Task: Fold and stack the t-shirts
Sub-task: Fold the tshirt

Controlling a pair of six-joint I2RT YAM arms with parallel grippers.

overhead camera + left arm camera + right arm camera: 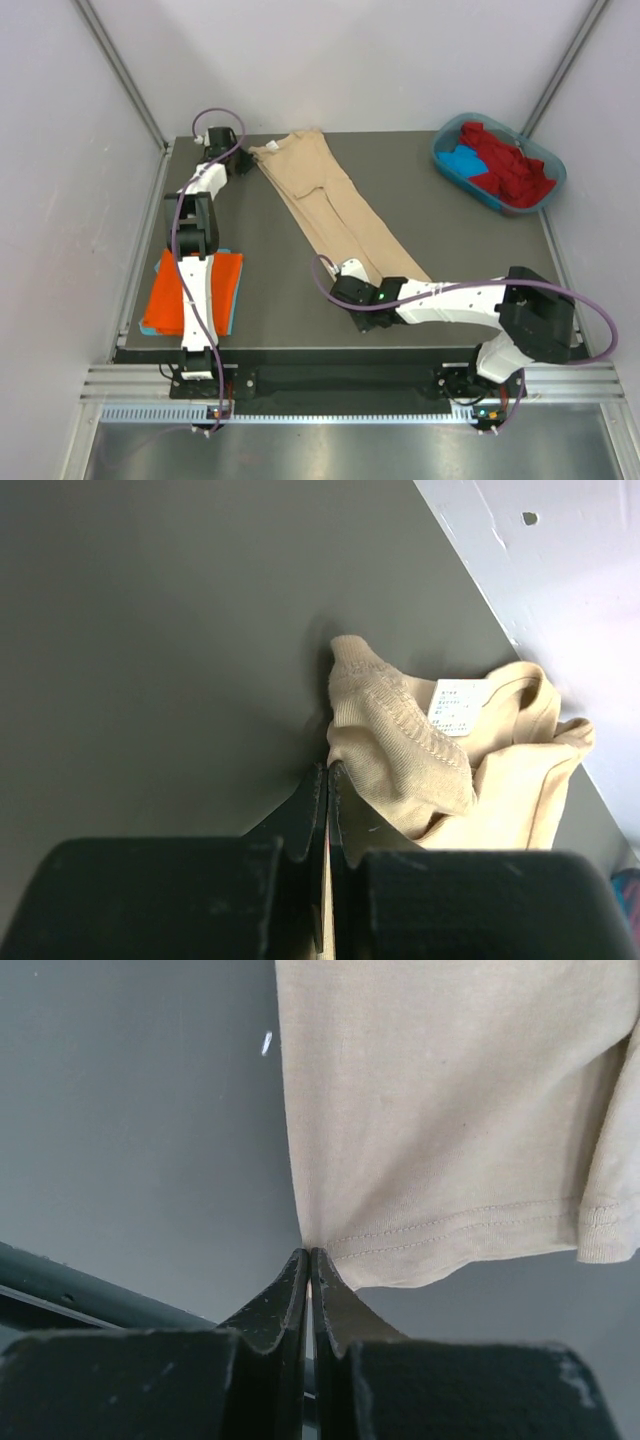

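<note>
A beige-tan t-shirt [320, 195] lies stretched out in a long diagonal strip across the dark table, neck end far left, hem near the middle front. My left gripper [247, 160] [328, 772] is shut on the bunched fabric at the neck end [400, 740], next to the white label [455, 707]. My right gripper [345, 268] [308, 1253] is shut on the left corner of the stitched hem [440, 1240]. A folded orange t-shirt [217, 305] rests on a blue one [233, 312] at the near left, partly under the left arm.
A teal oval tub [445, 150] at the far right corner holds crumpled red [510, 160] and blue [462, 162] shirts. White walls enclose the table on three sides. The left arm runs along the table's left edge over the folded stack.
</note>
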